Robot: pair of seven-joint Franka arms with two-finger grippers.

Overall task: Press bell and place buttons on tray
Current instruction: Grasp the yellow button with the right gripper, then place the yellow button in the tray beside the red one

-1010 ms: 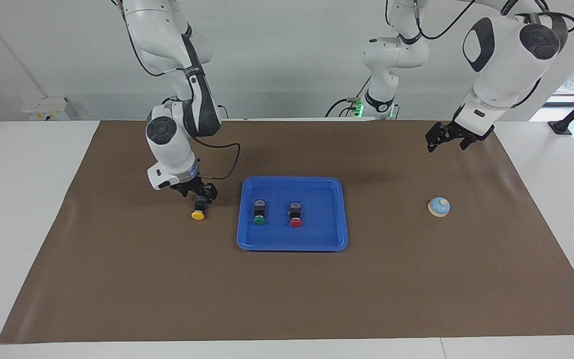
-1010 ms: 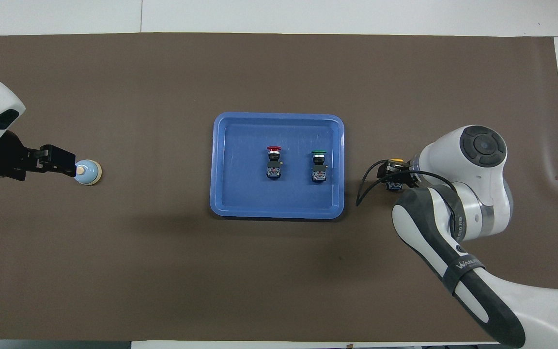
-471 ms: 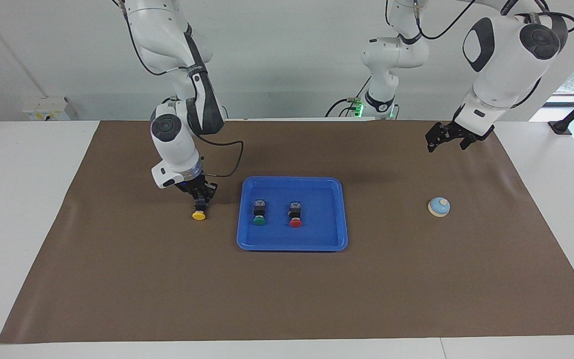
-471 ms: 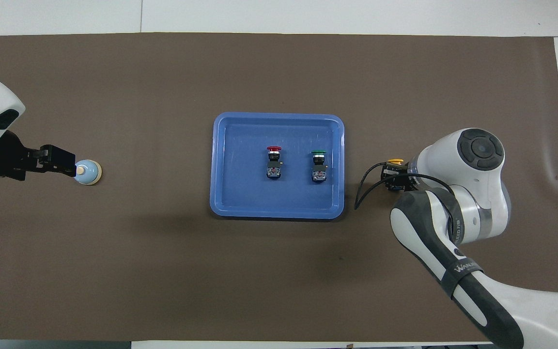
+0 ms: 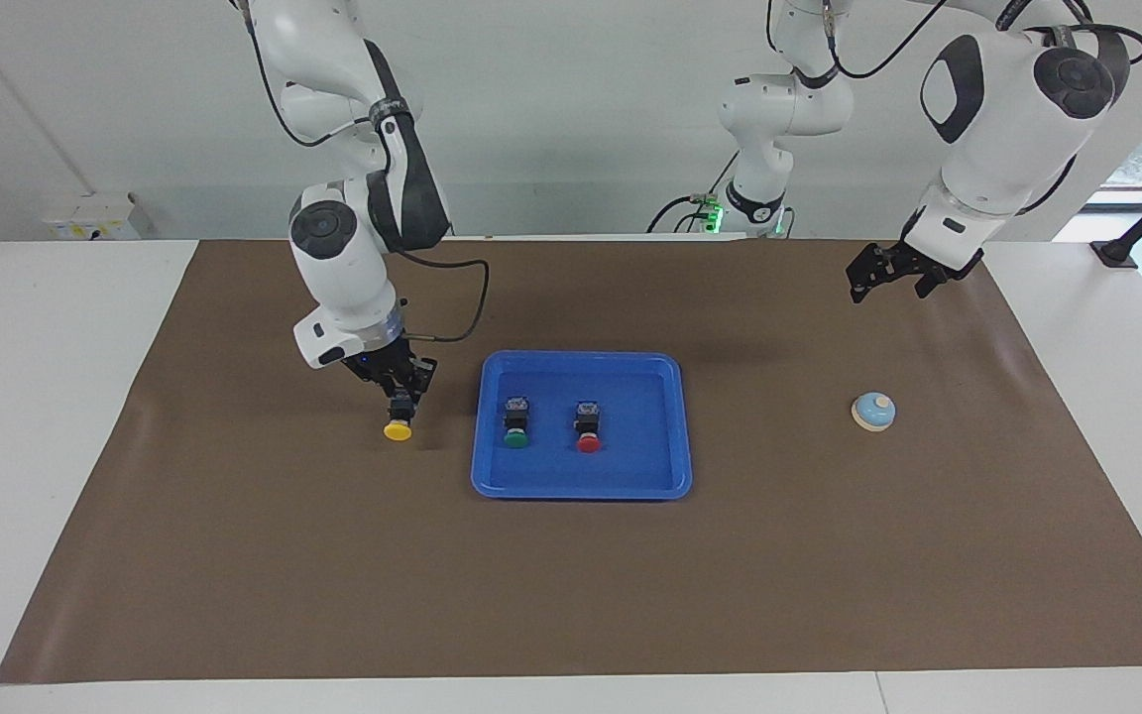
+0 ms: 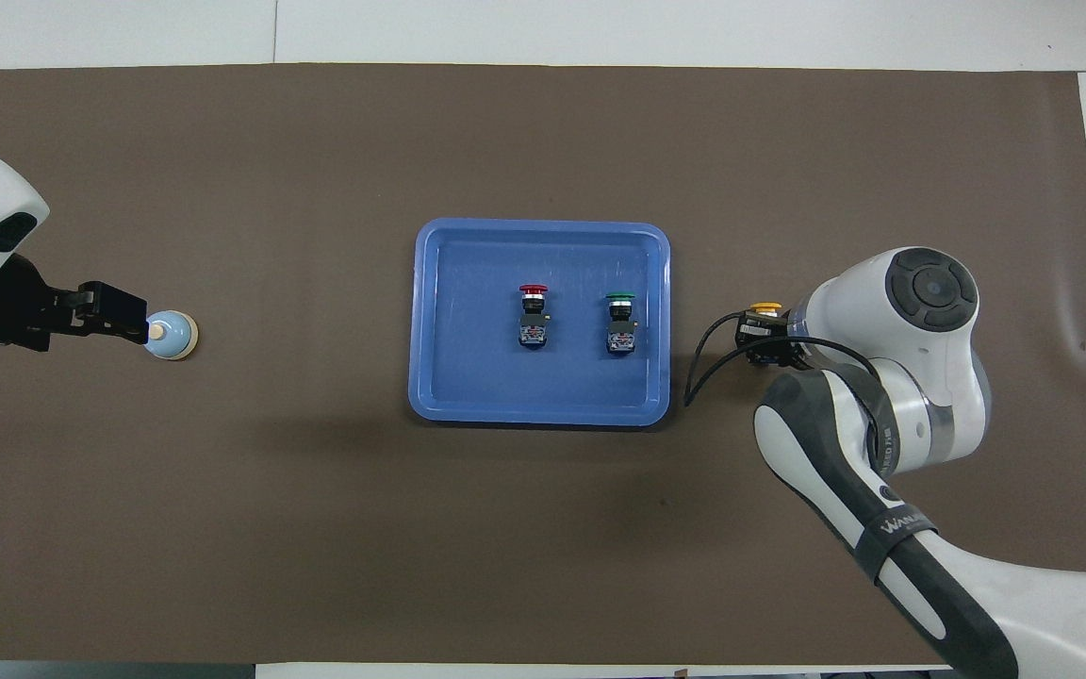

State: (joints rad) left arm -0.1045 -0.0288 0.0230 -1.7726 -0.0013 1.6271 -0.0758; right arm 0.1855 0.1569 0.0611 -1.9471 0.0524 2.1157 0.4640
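Observation:
My right gripper (image 5: pixel 399 397) is shut on the black body of the yellow button (image 5: pixel 398 429), low over the mat beside the blue tray (image 5: pixel 581 488), toward the right arm's end. In the overhead view the yellow button (image 6: pixel 766 307) pokes out from under the right gripper (image 6: pixel 762 336). The green button (image 5: pixel 515 437) and the red button (image 5: pixel 588 442) lie side by side in the tray. The light-blue bell (image 5: pixel 873 412) stands on the mat toward the left arm's end. My left gripper (image 5: pixel 890 281) hangs open above the mat, apart from the bell.
A brown mat (image 5: pixel 571 595) covers most of the white table. A black cable (image 5: pixel 452 317) loops from the right wrist close to the tray's corner. A third robot base (image 5: pixel 757 198) stands at the table's edge between the two arms.
The right gripper has shut on the yellow button's body, and its wrist has risen and shifted slightly toward the tray. The left arm has not moved.

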